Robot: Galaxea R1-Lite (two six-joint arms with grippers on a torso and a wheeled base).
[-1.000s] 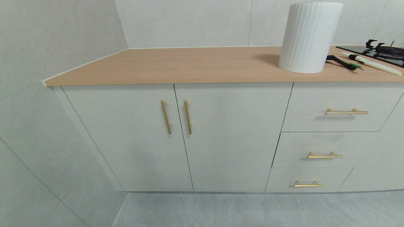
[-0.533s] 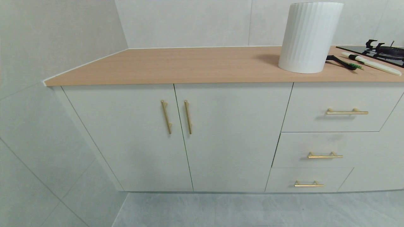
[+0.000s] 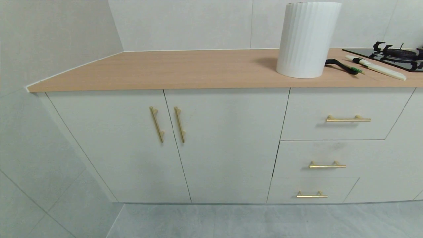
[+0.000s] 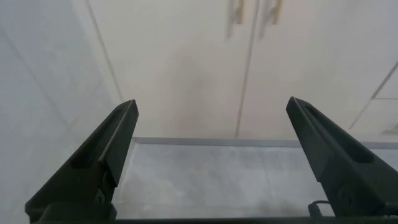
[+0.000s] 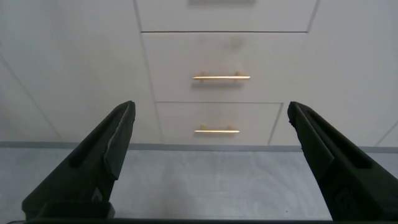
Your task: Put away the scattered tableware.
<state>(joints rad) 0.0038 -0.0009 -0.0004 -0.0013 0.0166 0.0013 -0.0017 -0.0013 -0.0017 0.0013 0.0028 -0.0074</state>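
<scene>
On the wooden countertop (image 3: 185, 69) a tall white ribbed container (image 3: 306, 39) stands at the right. Just beyond it lie a black-handled utensil with a green tip (image 3: 342, 65) and a long white utensil (image 3: 376, 67). My left gripper (image 4: 211, 112) hangs low and open, facing the cabinet doors (image 4: 186, 68) and the floor. My right gripper (image 5: 211, 112) is also open and held low, facing the lower drawers (image 5: 221, 78). Nothing is between either pair of fingers.
A black stove burner (image 3: 395, 53) sits at the far right of the counter. Below are two cabinet doors with gold handles (image 3: 168, 124) and three drawers (image 3: 347, 119). A tiled wall (image 3: 49, 39) closes the left side. Grey floor (image 3: 231, 221) lies in front.
The head view has shifted: everything now sits further left in the picture, so the camera turned or moved right. The objects on the counter have not moved.
</scene>
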